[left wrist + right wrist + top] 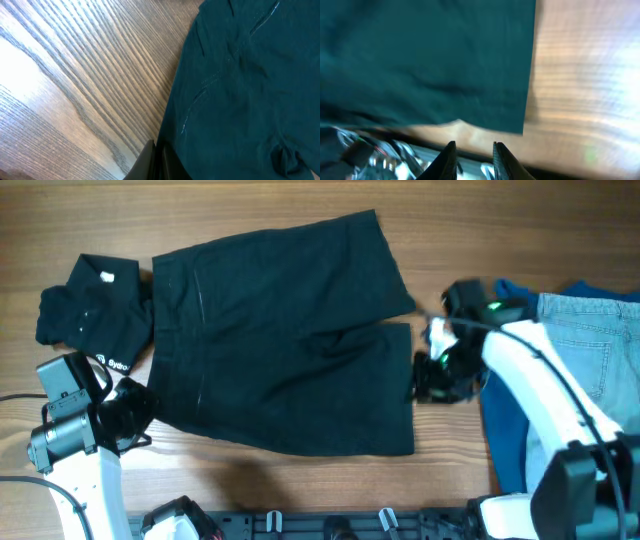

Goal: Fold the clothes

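We see the black shorts [285, 335] spread flat across the middle of the wooden counter [450, 240], with the waistband toward the left side and the two legs reaching to the right. A small black shirt [95, 310] with white print lies bunched at the left, touching the waistband edge. At the far right a blue top [505, 420] lies partly under light denim jeans [595, 345], both apart from the shorts. The left claw [140, 405] sits at the near corner of the waistband. In its wrist view only a dark sliver of it [156, 167] shows at the bottom edge, beside the border of the shorts [250, 90] and over bare wood [75, 75], and it is clenched. The right claw [428, 378] hovers just beside the hem of the nearer leg. Its own camera, somewhat blurred, shows its two fingertips [449, 160] spread apart with nothing between them, so it is released. There the corner of the shorts [420, 60] lies just beyond the fingertips, with a strip of counter [580, 75] showing between cloth and claw [474, 160].
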Robot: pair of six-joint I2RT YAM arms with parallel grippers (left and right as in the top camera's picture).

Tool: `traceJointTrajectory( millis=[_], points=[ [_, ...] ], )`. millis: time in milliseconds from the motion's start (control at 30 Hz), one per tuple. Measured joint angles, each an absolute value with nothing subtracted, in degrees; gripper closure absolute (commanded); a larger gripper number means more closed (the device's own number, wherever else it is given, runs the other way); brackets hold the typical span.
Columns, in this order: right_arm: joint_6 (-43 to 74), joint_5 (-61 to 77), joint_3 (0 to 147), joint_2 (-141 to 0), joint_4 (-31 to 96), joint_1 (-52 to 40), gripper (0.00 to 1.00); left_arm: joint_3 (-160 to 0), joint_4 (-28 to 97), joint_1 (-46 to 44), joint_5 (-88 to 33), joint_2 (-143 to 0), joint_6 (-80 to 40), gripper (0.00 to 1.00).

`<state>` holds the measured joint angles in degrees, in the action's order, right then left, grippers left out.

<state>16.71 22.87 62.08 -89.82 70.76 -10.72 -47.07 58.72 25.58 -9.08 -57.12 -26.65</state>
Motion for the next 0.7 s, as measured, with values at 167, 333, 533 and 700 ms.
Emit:
traceJointTrajectory(
  millis=[167, 333, 533, 700],
  points=[
    [18.17, 27.22, 45.98, -90.02, 66.76, -11.86, 0.8, -47.07, 58.72, 25.58, -9.08, -57.12, -26.65, 0.96],
    [17.26, 32.86, 39.88, -90.02, 62.17, -11.86, 0.24, -47.07, 58.15, 25.58, -9.1, -57.12, -26.65, 0.96],
    [26.04, 32.86, 36.62, -90.06, 52.18, -11.86, 0.25, -47.07, 58.02, 25.58, -9.1, -57.12, -26.65, 0.96],
    [30.92, 32.95, 36.47, -90.08, 48.36, -11.86, 0.44, -47.07, 58.02, 25.58, -9.1, -57.12, -26.65, 0.96]
  ],
)
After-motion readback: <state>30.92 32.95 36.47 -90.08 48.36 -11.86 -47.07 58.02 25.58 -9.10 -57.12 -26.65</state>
